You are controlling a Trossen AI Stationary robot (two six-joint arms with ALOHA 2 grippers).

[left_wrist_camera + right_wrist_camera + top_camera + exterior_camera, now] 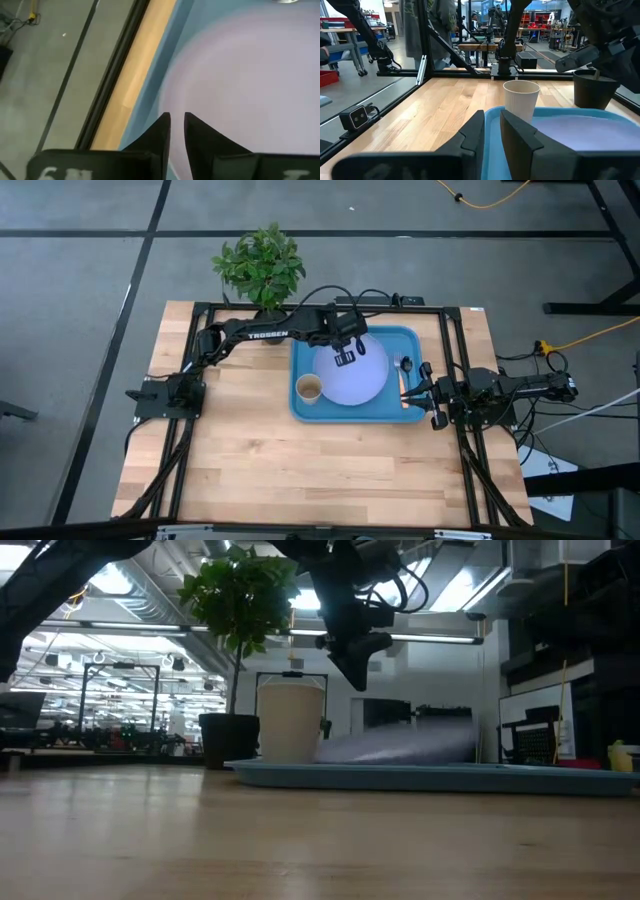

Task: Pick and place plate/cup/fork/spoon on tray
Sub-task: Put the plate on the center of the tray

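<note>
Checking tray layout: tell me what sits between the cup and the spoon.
The plate, tilted and dropping onto the tray, is between cup and spoon, in the high view.

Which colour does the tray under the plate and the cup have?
The tray is bright blue, plain, with no pattern. The high view shows it best.

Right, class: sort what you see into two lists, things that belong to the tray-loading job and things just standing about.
Job:
tray
plate
cup
spoon

Standing about:
potted plant
yellow cable on the floor
</note>
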